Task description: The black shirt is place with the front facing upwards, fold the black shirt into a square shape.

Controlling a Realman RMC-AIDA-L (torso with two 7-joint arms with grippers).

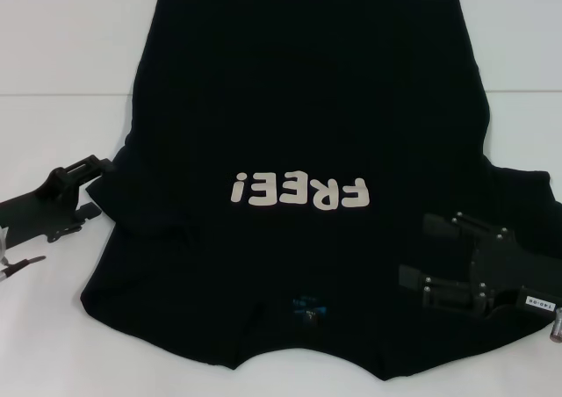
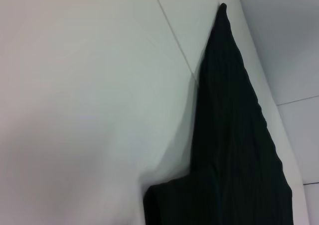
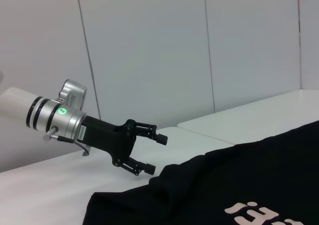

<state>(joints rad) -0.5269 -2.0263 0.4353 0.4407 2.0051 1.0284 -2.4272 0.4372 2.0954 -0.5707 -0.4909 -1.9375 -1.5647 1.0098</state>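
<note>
The black shirt (image 1: 299, 107) lies spread flat on the white table (image 1: 61, 63), chest up, with its off-white "FREE!" lettering (image 1: 299, 191) and blue neck label (image 1: 307, 309) toward my near side. My left gripper (image 1: 97, 188) sits low beside the shirt's left sleeve, open, with nothing between its fingers; the right wrist view shows this left gripper (image 3: 157, 154) just off the cloth's edge (image 3: 239, 185). Over the right sleeve my right gripper (image 1: 421, 250) is also open, pointing inward. The left wrist view shows only a strip of shirt (image 2: 234, 135) on the table.
The shirt covers most of the table from the near edge to the far edge. Bare white tabletop (image 1: 527, 81) lies on both sides of it, crossed by a seam line (image 1: 53, 94). Pale wall panels (image 3: 149, 46) stand behind the table.
</note>
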